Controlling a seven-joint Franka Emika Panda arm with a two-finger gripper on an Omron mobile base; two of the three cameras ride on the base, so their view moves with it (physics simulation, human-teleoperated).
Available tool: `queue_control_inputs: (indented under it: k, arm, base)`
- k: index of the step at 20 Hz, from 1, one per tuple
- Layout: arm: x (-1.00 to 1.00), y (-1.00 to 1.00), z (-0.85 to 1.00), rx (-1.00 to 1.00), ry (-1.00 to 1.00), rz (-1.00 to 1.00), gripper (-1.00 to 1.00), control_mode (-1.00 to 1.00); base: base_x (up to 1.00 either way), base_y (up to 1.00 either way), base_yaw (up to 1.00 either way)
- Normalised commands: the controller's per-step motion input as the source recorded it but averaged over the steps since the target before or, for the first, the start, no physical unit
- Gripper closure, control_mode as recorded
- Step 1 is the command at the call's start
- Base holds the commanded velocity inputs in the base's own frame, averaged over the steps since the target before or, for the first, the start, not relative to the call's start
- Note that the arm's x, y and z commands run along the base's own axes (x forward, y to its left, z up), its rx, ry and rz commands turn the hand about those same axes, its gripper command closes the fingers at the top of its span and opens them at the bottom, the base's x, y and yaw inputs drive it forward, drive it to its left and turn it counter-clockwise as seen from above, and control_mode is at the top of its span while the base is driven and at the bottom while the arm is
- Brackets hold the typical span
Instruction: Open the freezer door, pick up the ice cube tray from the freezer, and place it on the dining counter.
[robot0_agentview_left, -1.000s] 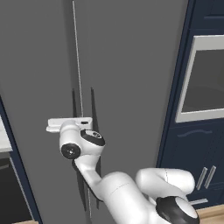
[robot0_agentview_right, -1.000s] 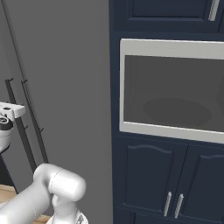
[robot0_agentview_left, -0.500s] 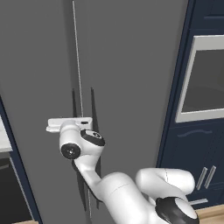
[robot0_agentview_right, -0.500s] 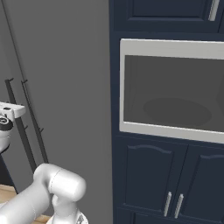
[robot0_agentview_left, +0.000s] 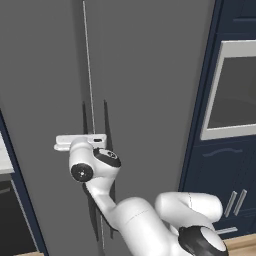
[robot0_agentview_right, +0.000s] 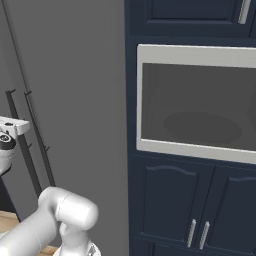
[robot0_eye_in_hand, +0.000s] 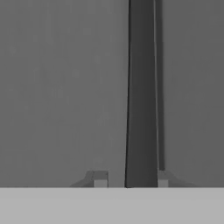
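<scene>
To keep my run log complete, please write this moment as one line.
phase: grasping handle | end effector: astride the black handle, grip unconfirmed | freezer door: closed

Pale wooden floor (robot0_agentview_left: 244, 244) beneath me, with the tall navy cabinet (robot0_agentview_left: 220, 180) standing directly on it at my right.
</scene>
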Motion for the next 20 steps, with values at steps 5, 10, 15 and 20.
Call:
queue_control_inputs:
  k: [5, 10, 15, 20]
  arm:
    - [0.00, 0.00, 0.00, 0.00, 0.00, 0.00, 1.00, -1.00]
    - [0.00, 0.00, 0.00, 0.00, 0.00, 0.00, 1.00, -1.00]
    - [0.00, 0.01, 0.00, 0.00, 0.00, 0.00, 1.00, -1.00]
    - [-0.16, 0.12, 0.00, 0.00, 0.00, 0.00, 1.00, -1.00]
  base:
    - [0.00, 0.00, 0.00]
    - [0.00, 0.00, 0.00]
    - [0.00, 0.00, 0.00]
    - [0.00, 0.00, 0.00]
